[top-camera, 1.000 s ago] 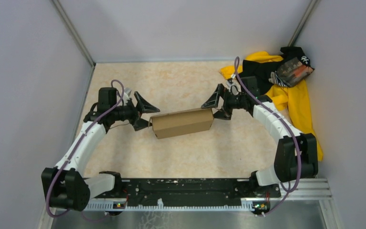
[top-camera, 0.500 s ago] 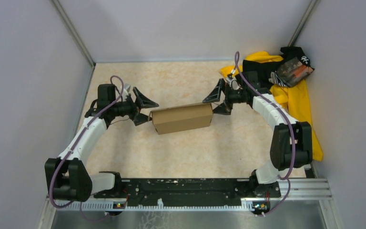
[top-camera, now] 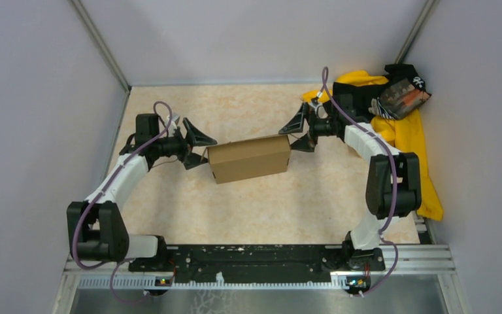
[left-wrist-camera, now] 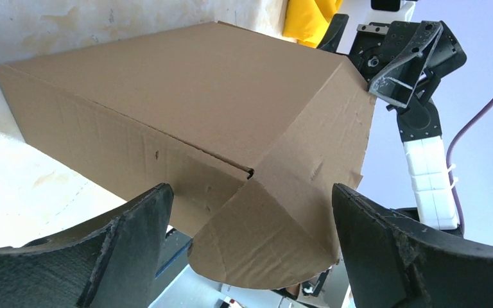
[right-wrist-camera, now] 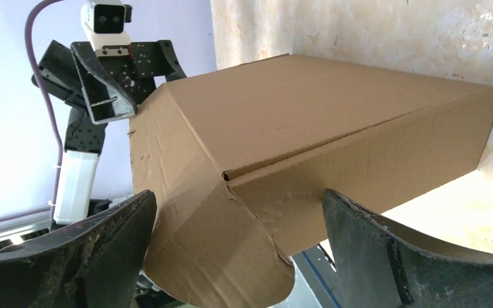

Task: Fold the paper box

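Since the paper box (top-camera: 248, 159) lies near the middle of the table (top-camera: 235, 209) as a shallow closed carton, its long axis is seen to run from left to right, with the right end turned slightly toward the far wall. Each short end is faced by one tool: the left gripper (top-camera: 197, 149) at the left end, the right gripper (top-camera: 299, 133) at the right end, so neither arm is judged the nearer. Both pairs of jaws are spread wide and nothing is clamped; a rounded end flap is framed between the fingers in each wrist view. One box, two grippers and one yellow-and-black cloth pile (top-camera: 405, 134) are counted, the pile being well apart at the far right
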Controlling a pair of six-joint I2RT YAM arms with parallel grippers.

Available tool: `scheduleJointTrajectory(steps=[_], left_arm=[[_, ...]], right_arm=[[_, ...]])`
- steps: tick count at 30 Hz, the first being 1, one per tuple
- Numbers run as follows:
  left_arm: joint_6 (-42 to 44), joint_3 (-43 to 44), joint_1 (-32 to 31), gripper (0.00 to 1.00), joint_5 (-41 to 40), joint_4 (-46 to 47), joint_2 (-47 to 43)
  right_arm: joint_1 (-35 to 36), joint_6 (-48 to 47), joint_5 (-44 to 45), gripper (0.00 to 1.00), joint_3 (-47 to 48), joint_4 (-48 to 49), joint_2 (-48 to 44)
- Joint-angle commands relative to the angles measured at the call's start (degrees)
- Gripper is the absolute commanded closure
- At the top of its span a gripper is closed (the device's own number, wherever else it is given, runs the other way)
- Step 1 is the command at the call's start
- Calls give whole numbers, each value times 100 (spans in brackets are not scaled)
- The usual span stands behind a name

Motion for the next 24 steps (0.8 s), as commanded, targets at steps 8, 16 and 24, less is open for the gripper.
scheduleJointTrajectory(steps=[8,16,24], left_arm=[[569,224,179,1,346,146,280],[858,422,312,1,430,164,565],[977,783,614,1,430,167,861]], right_arm=[[-224,371,-295,1,189,856,394],[-384,-193,67,1,631,208,637],[-582,-700,741,1,1015,-314,689]])
